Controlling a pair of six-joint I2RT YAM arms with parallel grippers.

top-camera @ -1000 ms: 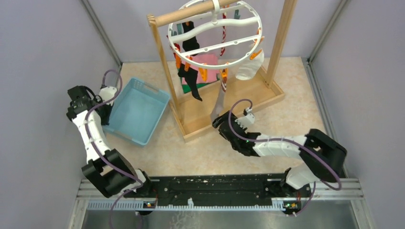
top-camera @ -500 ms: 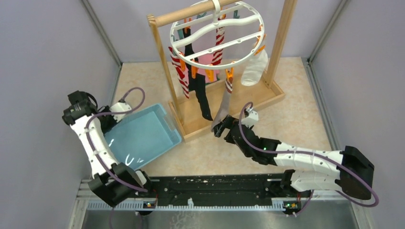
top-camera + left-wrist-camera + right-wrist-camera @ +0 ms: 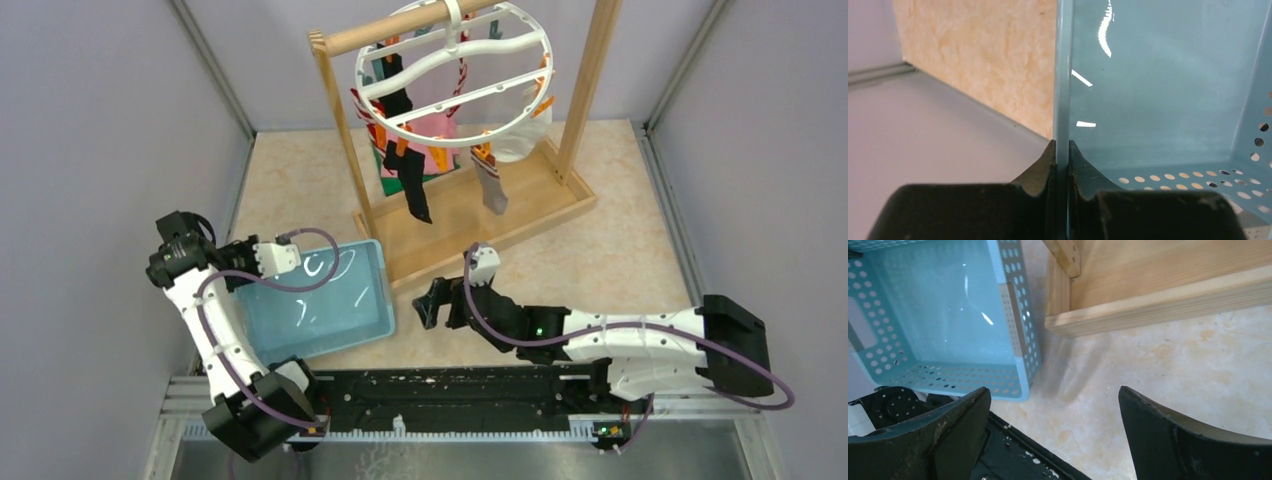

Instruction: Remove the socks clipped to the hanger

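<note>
Two pincers, two states. The left gripper (image 3: 1062, 148) is pinched tight on the thin side wall of a pale blue perforated basket (image 3: 340, 305), which lies to the near left of the wooden stand (image 3: 530, 205). The right gripper (image 3: 1053, 395) has its jaws spread wide and holds nothing. It sits low over the marbled floor just in front of the stand's near-left corner, beside the basket.

Progress: the basket's floor looks bare in all three views, and no sock can be seen inside it. The hanger (image 3: 452, 50) hangs by its hook from the stand's round rod, between the two uprights and somewhat tilted. Clipped beneath it are a black sock (image 3: 410, 185), a grey sock (image 3: 492, 188) and a white sock (image 3: 520, 145), with pink and red-striped pieces behind that are too tangled to count. By these signs the removal is near its start, with every visible sock left to unclip.

Writing: no brand, label or lettering can be read on any object.
</note>
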